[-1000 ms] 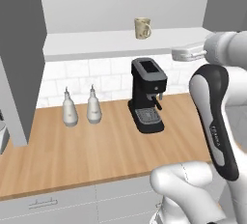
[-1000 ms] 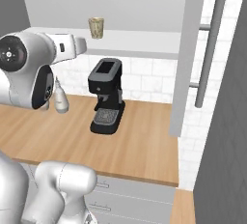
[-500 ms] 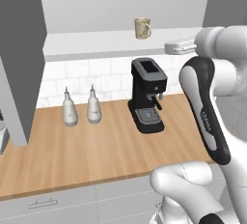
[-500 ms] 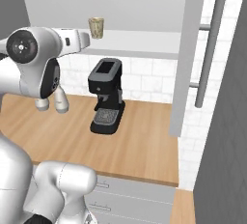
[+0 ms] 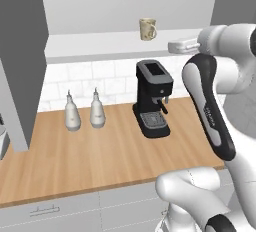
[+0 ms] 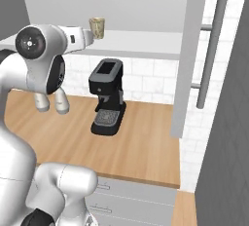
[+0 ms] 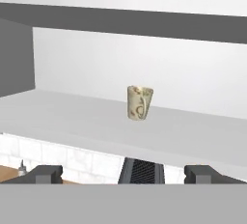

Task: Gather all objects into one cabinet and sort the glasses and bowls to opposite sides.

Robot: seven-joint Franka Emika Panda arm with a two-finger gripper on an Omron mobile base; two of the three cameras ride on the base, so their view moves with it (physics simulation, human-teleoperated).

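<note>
A cream speckled mug [image 5: 147, 28] stands upright on the white shelf [image 5: 95, 46] of the open grey cabinet [image 5: 22, 51]. In the right base view the mug [image 6: 97, 27] sits just beyond my hand. My gripper [image 5: 175, 46] hovers at the shelf's front edge, to the right of the mug and apart from it. Seen from the hand, the mug [image 7: 140, 102] is straight ahead, well past my gripper [image 7: 126, 175]. The dark fingertips [image 7: 46, 174] stand wide apart with nothing between them: the gripper is open. The bowls are out of view.
A black coffee machine [image 5: 152, 98] stands on the wooden counter [image 5: 90, 156] under the shelf. Two white long-necked bottles [image 5: 72, 113] stand to its left by the tiled wall. The open cabinet door [image 6: 189, 49] with its bar handle [image 6: 209, 54] hangs at the right.
My arm has swung the gripper left and slightly up, closer to the shelf edge and the mug. The jaws stay open. The mug has not moved.
</note>
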